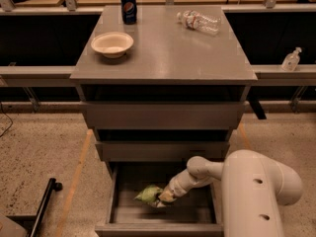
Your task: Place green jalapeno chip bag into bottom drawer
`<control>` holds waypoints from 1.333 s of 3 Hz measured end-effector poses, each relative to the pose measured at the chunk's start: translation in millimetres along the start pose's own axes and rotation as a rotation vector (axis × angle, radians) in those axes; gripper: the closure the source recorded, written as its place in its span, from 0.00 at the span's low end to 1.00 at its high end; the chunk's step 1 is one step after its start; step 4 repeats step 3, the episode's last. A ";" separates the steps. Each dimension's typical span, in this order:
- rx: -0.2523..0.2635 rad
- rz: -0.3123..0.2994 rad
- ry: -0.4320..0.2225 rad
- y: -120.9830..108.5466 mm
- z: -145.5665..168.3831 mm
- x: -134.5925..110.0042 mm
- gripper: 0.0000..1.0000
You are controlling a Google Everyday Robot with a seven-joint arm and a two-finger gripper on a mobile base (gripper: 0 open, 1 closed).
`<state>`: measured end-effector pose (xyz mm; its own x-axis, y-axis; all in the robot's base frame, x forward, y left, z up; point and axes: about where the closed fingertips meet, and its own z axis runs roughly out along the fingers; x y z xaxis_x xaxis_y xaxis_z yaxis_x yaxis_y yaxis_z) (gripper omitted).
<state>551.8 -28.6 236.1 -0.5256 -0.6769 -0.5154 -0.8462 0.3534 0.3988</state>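
The green jalapeno chip bag is inside the open bottom drawer, left of its middle and just above the drawer floor. My gripper reaches down into the drawer from the right and is letting go of the bag's right end. The white arm fills the lower right. The two grey drawers above are closed.
On the cabinet top stand a white bowl, a dark soda can and a clear water bottle lying on its side. A small bottle sits on the right ledge. A black bar lies on the floor at left.
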 end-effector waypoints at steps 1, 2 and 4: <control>-0.007 0.054 0.021 -19.4 21.1 16.9 0.17; 0.021 0.063 -0.014 -30.8 17.6 15.3 0.00; 0.020 0.063 -0.014 -30.7 17.7 15.4 0.00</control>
